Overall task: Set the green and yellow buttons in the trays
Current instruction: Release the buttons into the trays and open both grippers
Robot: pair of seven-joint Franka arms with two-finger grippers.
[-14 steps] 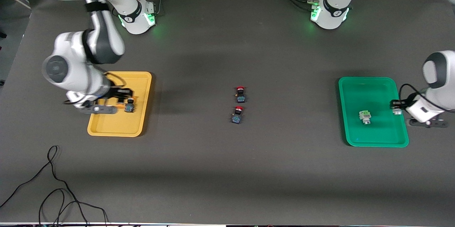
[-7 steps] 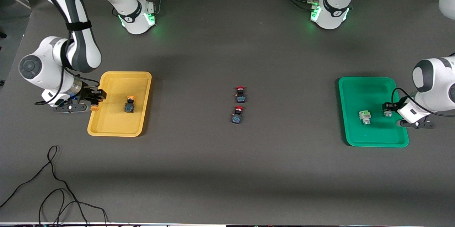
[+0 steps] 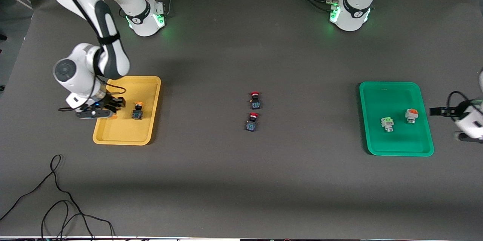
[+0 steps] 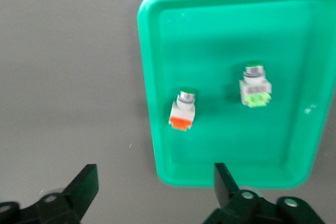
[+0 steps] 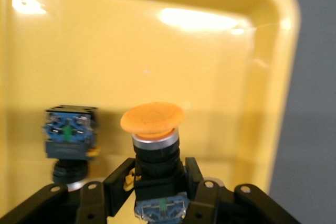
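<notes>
My right gripper (image 3: pixel 112 111) hangs over the yellow tray (image 3: pixel 124 135), at its rim toward the right arm's end. It is shut on a yellow-capped button (image 5: pixel 153 124) with a black-blue body. A second yellow button (image 3: pixel 137 112) lies in that tray and shows in the right wrist view (image 5: pixel 70 140). The green tray (image 3: pixel 392 97) holds two white-grey buttons, one light green (image 3: pixel 387 123) and one orange (image 3: pixel 411 115). My left gripper (image 3: pixel 434 111) is open and empty just off that tray's rim toward the left arm's end. In the left wrist view its gripper (image 4: pixel 155 184) is over the tray's edge (image 4: pixel 220 35).
Two red-capped black-blue switches (image 3: pixel 255 99) (image 3: pixel 252 121) stand at the table's middle, one nearer the front camera than the other. A black cable (image 3: pixel 56 199) lies loose near the front edge at the right arm's end.
My left gripper let go of the orange-marked button, which now lies in the green tray, and drew back off the tray. My right gripper moved back over the yellow tray's rim with its button.
</notes>
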